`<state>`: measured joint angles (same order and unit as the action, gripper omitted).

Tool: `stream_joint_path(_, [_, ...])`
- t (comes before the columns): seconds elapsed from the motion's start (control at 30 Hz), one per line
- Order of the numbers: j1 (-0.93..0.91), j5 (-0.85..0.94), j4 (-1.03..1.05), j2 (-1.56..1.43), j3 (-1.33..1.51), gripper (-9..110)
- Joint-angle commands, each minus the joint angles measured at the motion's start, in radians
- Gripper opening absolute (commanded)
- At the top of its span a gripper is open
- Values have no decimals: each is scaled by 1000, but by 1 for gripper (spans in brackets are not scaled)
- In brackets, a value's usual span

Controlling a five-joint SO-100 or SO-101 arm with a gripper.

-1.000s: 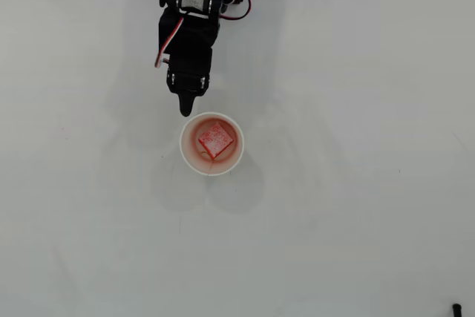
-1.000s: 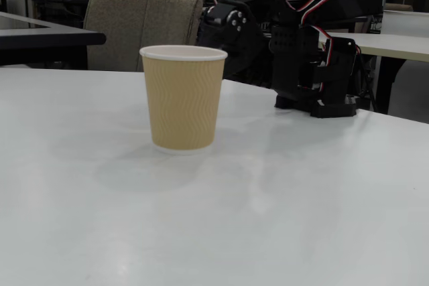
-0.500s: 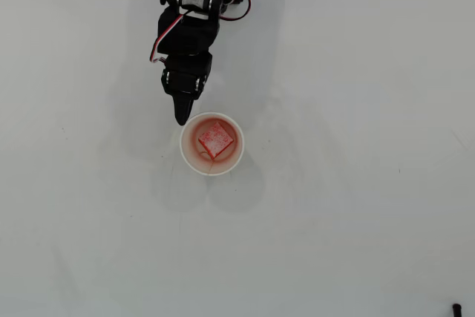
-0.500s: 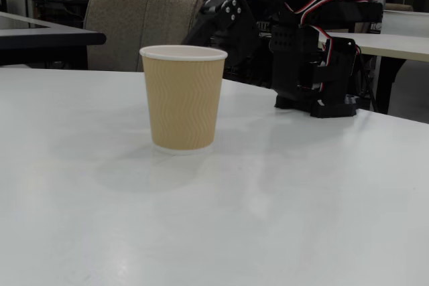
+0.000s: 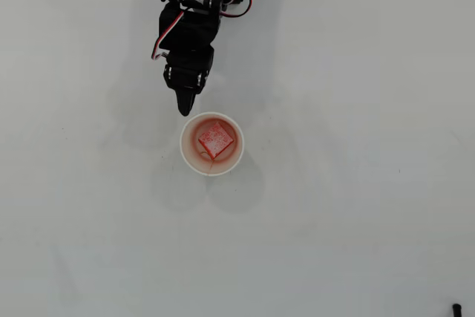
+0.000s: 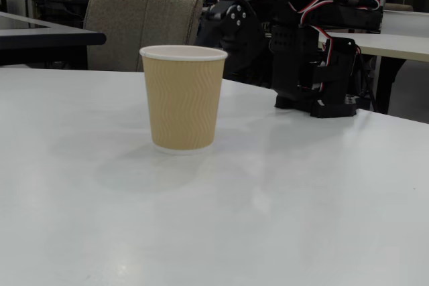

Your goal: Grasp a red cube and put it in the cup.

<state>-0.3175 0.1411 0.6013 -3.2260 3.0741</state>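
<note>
Seen from overhead, the red cube (image 5: 216, 139), its top face scuffed whitish, lies inside the round white-rimmed cup (image 5: 185, 155). My black gripper (image 5: 184, 110) points down at the table just up and left of the cup's rim, apart from it. Its fingers taper together to one tip with nothing between them. In the fixed view the cup (image 6: 183, 98) is tan and ribbed and hides the cube. The black arm (image 6: 301, 38) stands behind it to the right, and the gripper's tip dips behind the cup.
White tabletop lies all around the cup. A small black object (image 5: 456, 308) sits at the bottom right corner of the overhead view. Behind the table, the fixed view shows a padded chair (image 6: 144, 25) and other tables.
Half a second ago the gripper tip reached slightly nearer the cup's rim; it has since drawn back a little toward the arm's base. Cup and cube have not moved.
</note>
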Motion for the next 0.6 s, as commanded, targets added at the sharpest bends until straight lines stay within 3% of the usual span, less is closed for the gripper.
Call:
stream_joint_path(0.0, [2, -11, 25, -17, 72, 0])
stream_joint_path(0.57, [29, -3, 38, -18, 72, 0])
